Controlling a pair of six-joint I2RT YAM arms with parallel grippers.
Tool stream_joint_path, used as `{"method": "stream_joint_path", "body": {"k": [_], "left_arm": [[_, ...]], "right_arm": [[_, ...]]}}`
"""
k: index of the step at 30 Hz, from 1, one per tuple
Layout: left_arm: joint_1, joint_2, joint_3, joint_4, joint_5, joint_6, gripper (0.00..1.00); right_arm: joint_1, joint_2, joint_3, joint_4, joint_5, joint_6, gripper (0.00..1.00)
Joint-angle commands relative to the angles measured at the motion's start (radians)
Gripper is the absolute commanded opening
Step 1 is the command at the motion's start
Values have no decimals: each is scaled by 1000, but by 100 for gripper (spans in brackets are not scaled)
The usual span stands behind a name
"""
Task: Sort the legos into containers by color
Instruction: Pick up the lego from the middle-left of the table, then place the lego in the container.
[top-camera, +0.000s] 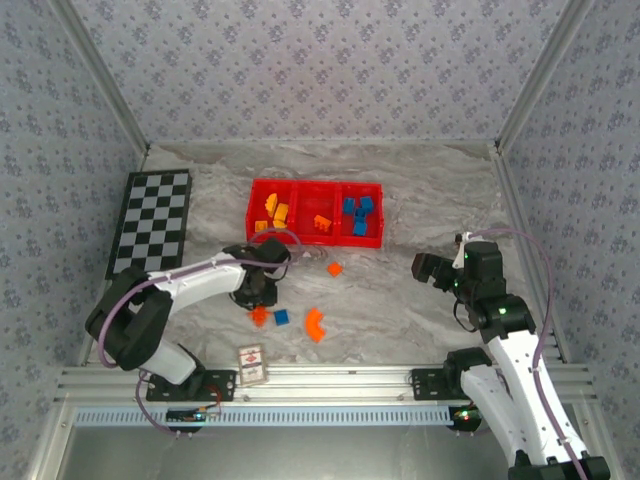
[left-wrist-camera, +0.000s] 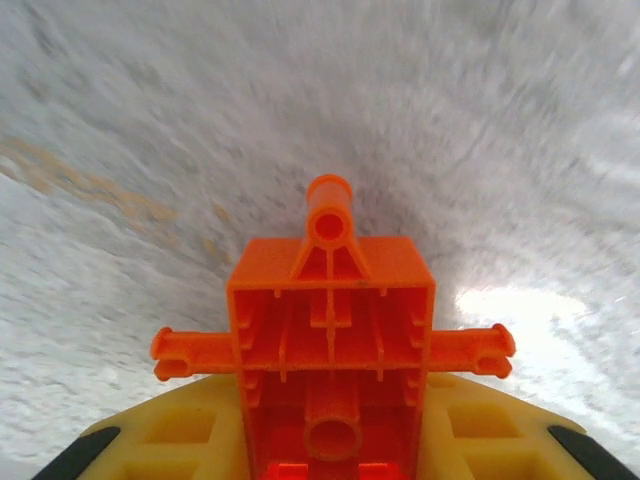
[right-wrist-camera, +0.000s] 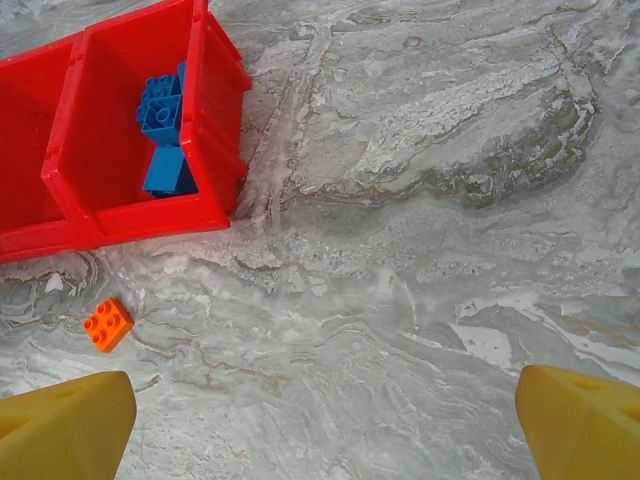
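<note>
My left gripper (left-wrist-camera: 330, 445) is shut on an orange lego (left-wrist-camera: 330, 320) with side pegs, its hollow underside facing the camera between the yellow fingers (left-wrist-camera: 170, 435). From above, that gripper (top-camera: 256, 295) is low over the table, with the orange lego (top-camera: 259, 316) at its tip. A blue brick (top-camera: 281, 317) and a curved orange piece (top-camera: 316, 324) lie just to its right. A small orange square brick (top-camera: 334, 268) (right-wrist-camera: 108, 324) rests in front of the red container tray (top-camera: 315, 188) (right-wrist-camera: 210, 60). The tray holds yellow, orange and blue bricks (right-wrist-camera: 163, 120) in separate compartments. My right gripper (top-camera: 430, 268) (right-wrist-camera: 320, 430) hovers open, with nothing between its fingers.
A black-and-white checkerboard (top-camera: 150, 222) lies at the far left. A small white card with a red mark (top-camera: 251, 364) sits near the front rail. Patterned walls close the table in on three sides.
</note>
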Motion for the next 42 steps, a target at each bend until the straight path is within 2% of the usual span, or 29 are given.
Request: {"method": "stream_joint_path", "body": {"k": [1,4,10,18,24,29,42], "left_arm": [[9,-45,147,-58,-77,38,29],[21,-13,278,-80,-105,87,29],[63,148,592,-102,-115,211,28],[94,477,1038,-137,-76,329,27],[94,714,1301,-219,-23,333,24],[94,804,1375,-246,-14,317,26],[95,816,1290,-171,2,302,38]], "right_arm": [[-8,0,-6,14,3,10,100],[-10,2,-5,15,1,10,100],[-11,-13,-2,-3,-2,11,100],[-13,-27,-3,-5,0,9,100],[-16,-33,-6,-4,-1,10,100],[-17,-33,-8,-2,-1,10,100],[-18,-30,-14,4,-5,12,100]]}}
